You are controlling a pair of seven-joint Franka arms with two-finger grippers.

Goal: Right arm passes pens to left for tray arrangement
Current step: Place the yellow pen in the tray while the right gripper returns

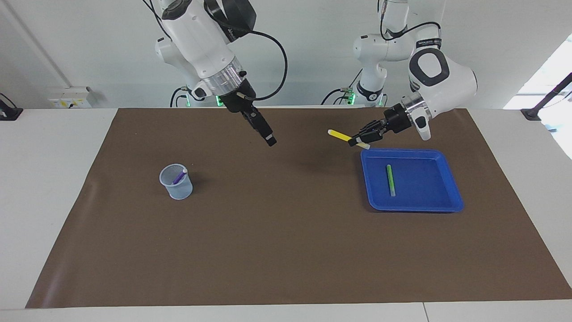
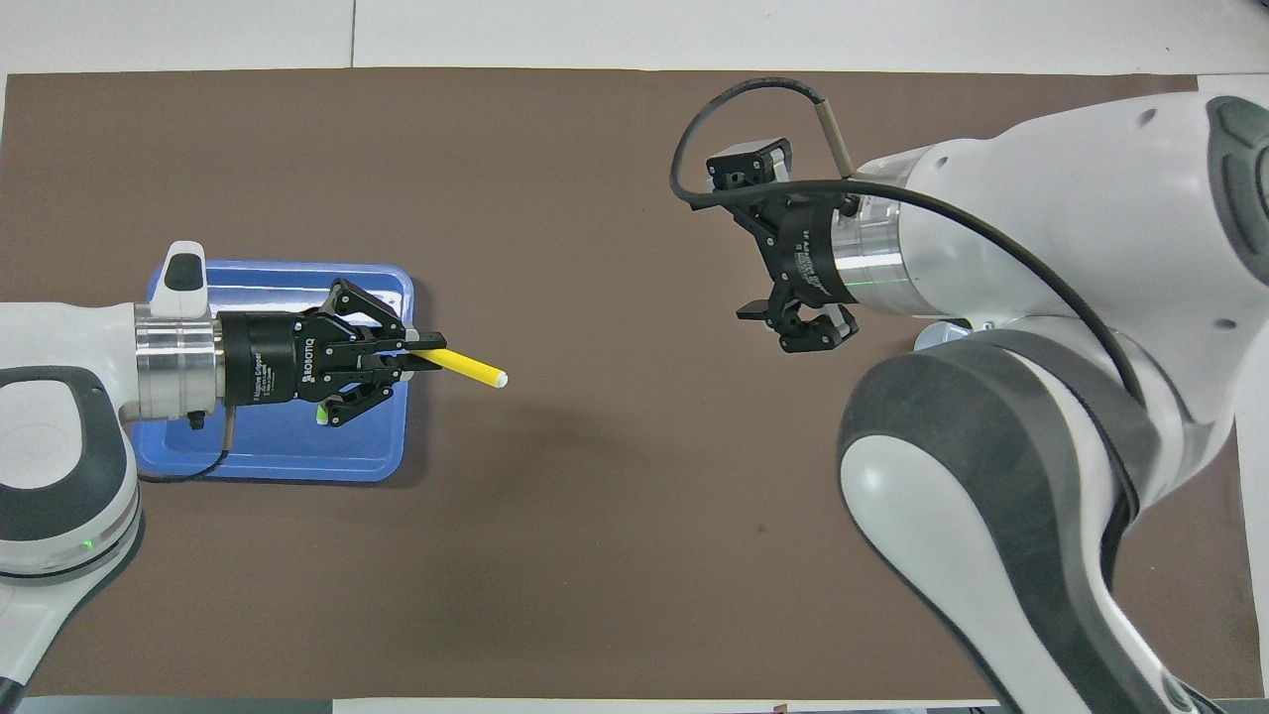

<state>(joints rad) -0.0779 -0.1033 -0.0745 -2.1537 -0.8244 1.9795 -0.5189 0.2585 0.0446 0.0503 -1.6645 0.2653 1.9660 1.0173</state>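
Holding the yellow pen (image 1: 339, 135) tight by one end, the left end effector (image 1: 363, 139) hangs in the air just at the tray's (image 1: 447, 203) edge toward the middle of the table. Fingertips closed on the barrel, held a little apart by it. The pen sticks out level, its long axis running along the worktop's (image 1: 286, 250) length, free whitish tip aimed at the right arm's end.

Next call, as I read it: swing that pen over the tray and set it down. The tray lies right under the left end effector, just to the left of its fingertips, so the left arm is by far the nearer one and the move is short. The green pen (image 1: 390, 180) already lies flat in the tray, its long axis running from nearer the robots to farther, so the yellow one would need turning to lie alongside it.

Out toward the middle, the right end effector (image 1: 267, 137) hangs over bare worktop, jaws spread wide, nothing in them, well apart from the yellow pen's tip.

Further out still, toward the right arm's end, the cup (image 1: 176, 181) stands upright with the purple pen (image 1: 179, 176) leaning inside it.

The count: three pens, one in the tray, one in the left grip, one in the cup. One tray, one cup, two end effectors.
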